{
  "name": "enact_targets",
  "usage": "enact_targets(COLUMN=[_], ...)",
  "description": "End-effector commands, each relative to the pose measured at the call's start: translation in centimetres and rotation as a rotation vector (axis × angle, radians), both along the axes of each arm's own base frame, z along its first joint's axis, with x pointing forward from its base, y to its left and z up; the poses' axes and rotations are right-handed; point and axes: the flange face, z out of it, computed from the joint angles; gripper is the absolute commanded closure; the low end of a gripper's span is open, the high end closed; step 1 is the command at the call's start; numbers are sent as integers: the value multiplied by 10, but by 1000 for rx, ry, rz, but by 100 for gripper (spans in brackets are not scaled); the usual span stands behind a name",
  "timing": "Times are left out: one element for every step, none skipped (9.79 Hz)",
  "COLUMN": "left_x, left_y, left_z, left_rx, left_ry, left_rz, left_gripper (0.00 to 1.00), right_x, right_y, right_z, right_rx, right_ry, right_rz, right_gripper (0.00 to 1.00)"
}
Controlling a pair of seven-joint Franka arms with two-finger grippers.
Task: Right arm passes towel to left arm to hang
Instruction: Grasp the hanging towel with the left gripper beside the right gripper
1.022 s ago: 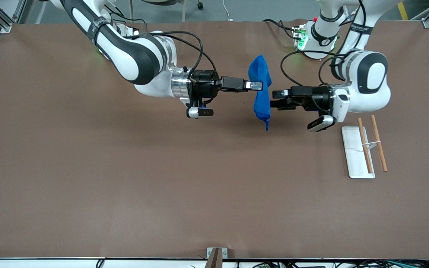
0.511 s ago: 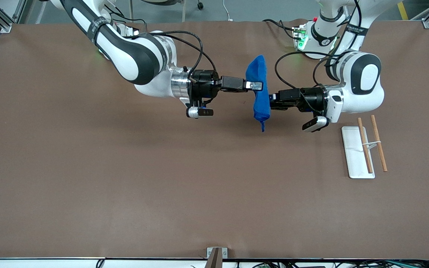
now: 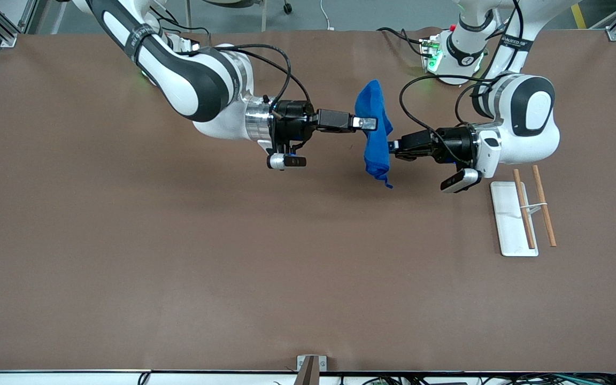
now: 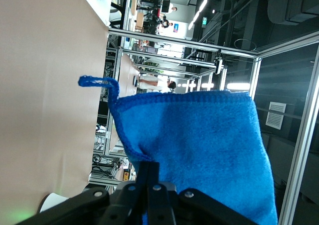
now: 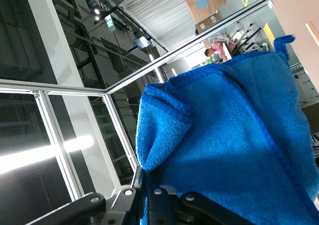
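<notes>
Over the middle of the table (image 3: 179,267), the right gripper (image 3: 373,123) and the left gripper (image 3: 392,149) both clamped the hanging towel (image 3: 375,149). A white rack (image 3: 508,224) with wooden rods (image 3: 544,213) stood apart, near the left arm. The fingertips were hidden in cloth.

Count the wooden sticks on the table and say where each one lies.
2, both toward the left arm's end of the table. One wooden stick lies across the white tray; the other stick lies beside it on the table, apparently joined by a thin white link.

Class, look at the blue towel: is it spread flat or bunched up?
Bunched: the towel hangs in folds above the table, pinched by the right gripper and the left gripper.
</notes>
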Motion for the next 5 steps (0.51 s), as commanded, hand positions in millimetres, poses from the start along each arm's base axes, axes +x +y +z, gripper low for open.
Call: enact_targets(left_x=[4,5,3,4,6], left_y=[3,7,12,20,26], left_z=[-14,-14,-15,-15,-14], left_rx=[26,46,78,116,147], left_ry=[-10,-16,-23,-35,-46], left_rz=[11,0,-22,-40,-56], left_gripper=[100,100,100,100,100], right_x=[3,8,17,30,36], right_y=[-5,-13,-29,-45,-58], right_z=[-1,-6,-14,-20,-32], right_rx=[-2,-40,-178,-285,-326], right_ry=[0,3,-53,-144,-156], right_rz=[-23,-47,-75,-66,-66], right_gripper=[98,67,1,0,0])
